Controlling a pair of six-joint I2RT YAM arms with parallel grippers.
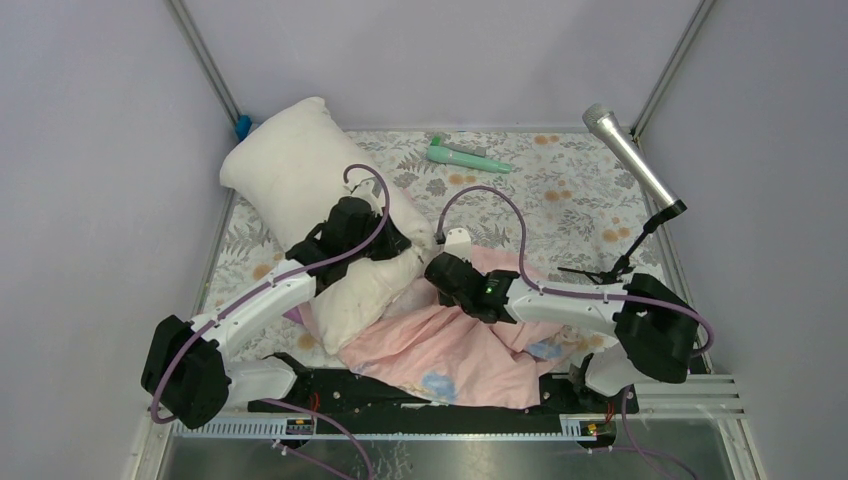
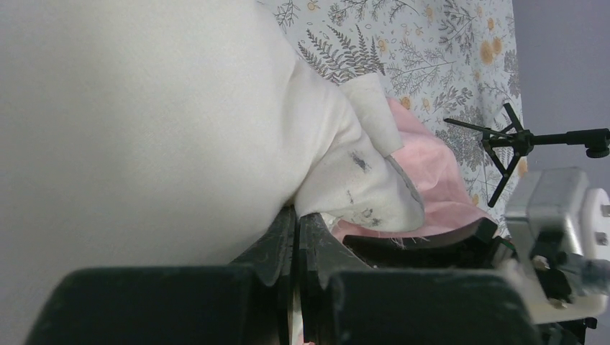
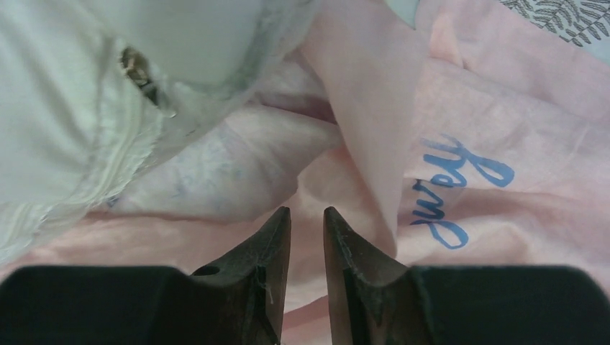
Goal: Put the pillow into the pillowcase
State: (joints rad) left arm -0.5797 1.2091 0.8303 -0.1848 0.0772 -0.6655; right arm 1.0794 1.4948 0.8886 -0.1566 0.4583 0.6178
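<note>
The cream pillow (image 1: pixel 300 175) lies slanted from the back left corner toward the table's middle. Its near end rests on the crumpled pink pillowcase (image 1: pixel 450 350) at the front. My left gripper (image 1: pixel 398 240) is shut on a pinch of pillow fabric at that near end. In the left wrist view (image 2: pixel 296 219) the pillow (image 2: pixel 144 129) fills the left side, with its white tag (image 2: pixel 375 108) over the pillowcase (image 2: pixel 439 187). My right gripper (image 1: pixel 440 272) sits just right of the pillow's end. Its jaws (image 3: pixel 307 214) stand narrowly apart over the pillowcase (image 3: pixel 467 108), beside blue cursive writing (image 3: pixel 449 194). The pillow's seam (image 3: pixel 86 144) is at upper left.
A floral cloth (image 1: pixel 560 190) covers the table. A green tool (image 1: pixel 468 155) lies at the back middle. A microphone (image 1: pixel 630 150) on a small black tripod (image 1: pixel 605 270) stands at the right, close to my right arm. Grey walls close in the table on three sides.
</note>
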